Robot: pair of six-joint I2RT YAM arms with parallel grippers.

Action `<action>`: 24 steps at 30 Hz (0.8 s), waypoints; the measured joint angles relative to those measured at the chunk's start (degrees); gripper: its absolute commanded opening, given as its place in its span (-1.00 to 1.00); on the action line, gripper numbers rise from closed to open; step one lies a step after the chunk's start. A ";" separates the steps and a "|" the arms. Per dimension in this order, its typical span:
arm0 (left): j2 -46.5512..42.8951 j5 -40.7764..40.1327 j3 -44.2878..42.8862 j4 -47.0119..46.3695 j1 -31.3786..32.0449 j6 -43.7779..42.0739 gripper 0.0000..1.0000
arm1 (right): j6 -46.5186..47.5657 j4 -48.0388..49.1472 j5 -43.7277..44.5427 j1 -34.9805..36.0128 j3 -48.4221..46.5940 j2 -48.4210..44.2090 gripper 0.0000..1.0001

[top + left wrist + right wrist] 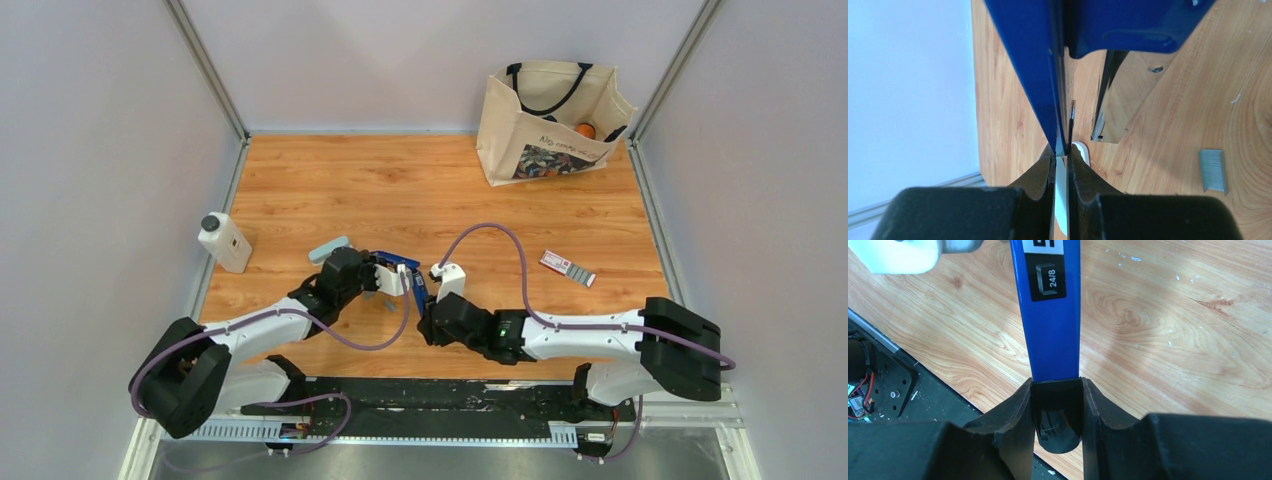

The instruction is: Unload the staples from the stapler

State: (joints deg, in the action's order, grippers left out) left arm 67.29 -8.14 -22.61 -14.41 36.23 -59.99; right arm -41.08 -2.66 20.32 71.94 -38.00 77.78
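The blue stapler (408, 274) with a black end hangs above the table between my two grippers. My left gripper (388, 276) is shut on a thin blue edge of the stapler (1033, 60), with its fingertips (1062, 150) pinched tight. My right gripper (426, 303) is shut on the stapler's black end (1057, 407). The blue body (1050, 330) runs away from the jaws and bears a "24/8" label. The stapler is hinged open, and its metal magazine (1104, 95) shows. A short grey strip of staples (1213, 170) lies on the wood beneath, also seen in the top view (388, 303).
A canvas tote bag (550, 120) stands at the back right. A white bottle with a black cap (225, 242) stands at the left. A small white-and-red box (567, 267) lies at the right. A pale blue-grey object (328, 248) lies behind the left gripper.
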 measured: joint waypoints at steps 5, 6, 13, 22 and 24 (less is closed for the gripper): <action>-0.72 0.20 -3.08 7.39 0.26 3.85 -0.96 | 0.90 -1.42 0.42 -0.44 -1.36 0.00 -0.99; -0.76 0.72 -5.05 10.64 0.26 5.92 -0.94 | 1.07 -1.95 0.63 -0.92 -2.14 0.00 -0.99; -0.94 12.68 -22.84 31.54 0.24 20.96 -0.78 | 5.25 -5.22 3.48 -8.28 -15.19 0.00 -0.99; -2.84 34.75 -32.06 53.20 1.14 27.19 -0.38 | 9.07 -6.43 2.80 -19.06 -23.26 3.89 -0.99; -3.98 37.20 -32.44 55.63 0.46 29.00 -0.29 | 9.73 -7.58 2.14 -20.72 -24.79 6.58 -1.00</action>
State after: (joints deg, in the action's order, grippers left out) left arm 63.31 29.06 -55.05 41.21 36.69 -30.98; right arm -31.35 -10.24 22.46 51.22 -62.78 84.36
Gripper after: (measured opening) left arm 0.299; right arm 0.345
